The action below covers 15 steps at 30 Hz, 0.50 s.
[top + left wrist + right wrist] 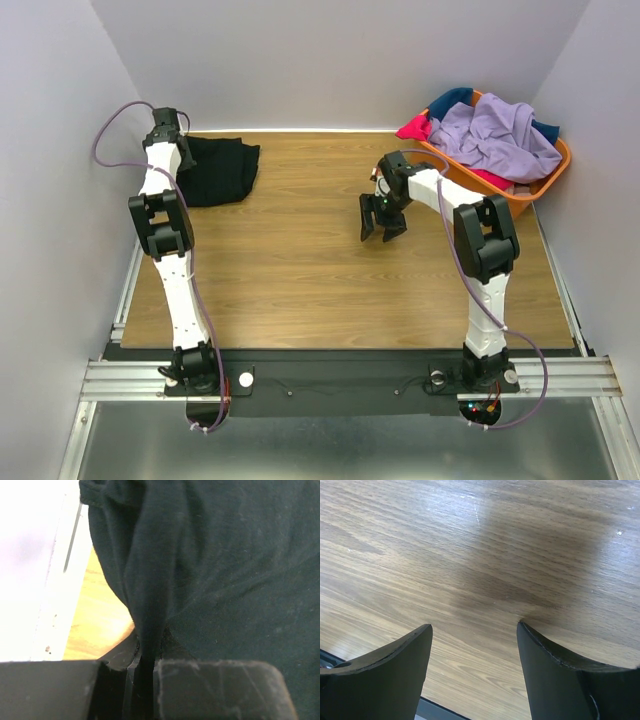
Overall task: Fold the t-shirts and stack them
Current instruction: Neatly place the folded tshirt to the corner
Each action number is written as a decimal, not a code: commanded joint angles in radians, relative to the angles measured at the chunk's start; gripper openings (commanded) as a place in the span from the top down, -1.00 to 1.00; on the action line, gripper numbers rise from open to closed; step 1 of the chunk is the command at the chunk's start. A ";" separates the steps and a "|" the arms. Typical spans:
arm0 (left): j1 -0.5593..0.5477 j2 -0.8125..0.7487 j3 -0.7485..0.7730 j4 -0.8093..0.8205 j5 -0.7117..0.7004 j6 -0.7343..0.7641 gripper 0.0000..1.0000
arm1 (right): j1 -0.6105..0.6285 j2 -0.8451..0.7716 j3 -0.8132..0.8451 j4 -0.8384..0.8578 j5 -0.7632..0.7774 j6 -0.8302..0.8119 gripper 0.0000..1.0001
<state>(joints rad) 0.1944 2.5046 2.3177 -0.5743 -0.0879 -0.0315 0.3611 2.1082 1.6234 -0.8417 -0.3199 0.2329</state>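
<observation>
My left gripper [146, 677] pinches a fold of the black t-shirt [225, 580] at the far-left corner, likely to straighten it; my right gripper [475, 640] hovers spread.

Left gripper [186, 150] is way out at the far left corner of the bench [300, 280], at the left edge of the bunched black shirt [222, 170]. Right gripper [383, 231] hangs over bare wood right of centre, fingers spread, nothing between them. Far right corner: an orange basket [548, 173], lavender shirt [497, 135] heaped on top, pink-red shirt [414, 128] spilling over its left rim, teal shirt [450, 99] behind.
</observation>
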 commanded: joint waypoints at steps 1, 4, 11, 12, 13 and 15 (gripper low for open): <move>0.004 -0.029 0.069 0.071 0.020 -0.054 1.00 | -0.004 0.015 0.044 -0.023 0.012 0.002 -0.48; 0.004 -0.027 0.069 0.090 0.017 -0.087 1.00 | -0.005 0.018 0.053 -0.026 0.016 0.002 -0.48; 0.007 -0.020 0.068 0.105 0.010 -0.140 1.00 | -0.005 0.022 0.067 -0.033 0.016 0.003 -0.48; 0.008 -0.018 0.068 0.103 0.005 -0.154 1.00 | -0.004 0.022 0.067 -0.034 0.016 0.002 -0.48; 0.011 -0.018 0.065 0.100 0.004 -0.159 1.00 | -0.005 0.024 0.069 -0.036 0.016 0.002 -0.48; 0.013 -0.018 0.060 0.099 0.002 -0.172 1.00 | -0.004 0.026 0.070 -0.039 0.016 0.002 -0.49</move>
<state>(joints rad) 0.1947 2.5046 2.3199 -0.5182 -0.0788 -0.1520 0.3611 2.1216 1.6558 -0.8635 -0.3107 0.2352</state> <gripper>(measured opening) 0.146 0.741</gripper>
